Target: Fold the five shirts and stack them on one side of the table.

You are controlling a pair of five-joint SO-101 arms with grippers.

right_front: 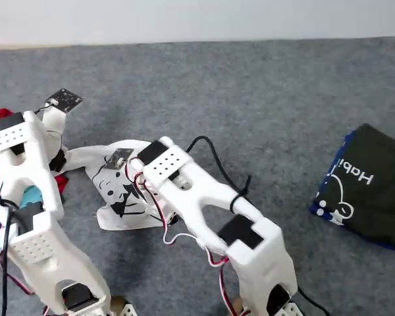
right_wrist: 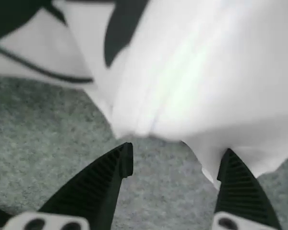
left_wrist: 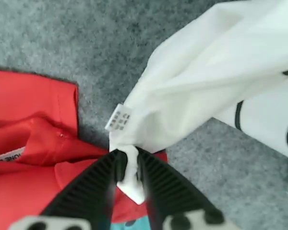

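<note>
White shirt (right_front: 118,210) lies crumpled at 9 o'clock on grey table (right_front: 250,99), touching red shirt (left_wrist: 29,124). Left gripper (left_wrist: 127,167) pinches its edge tight. Right gripper (right_wrist: 177,151) is spread wide at another fold. Folded dark shirt (right_front: 368,187) sits at 3 o'clock edge, with bare surface toward 12.

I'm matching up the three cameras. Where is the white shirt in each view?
High view: the white shirt lies left of centre on the grey table.
Left wrist view: the shirt stretches away from the left gripper, which pinches its corner above the red shirt.
Right wrist view: the shirt lies just beyond the tips of the open right gripper.
Shared landmark: the shirt's black print.
</note>
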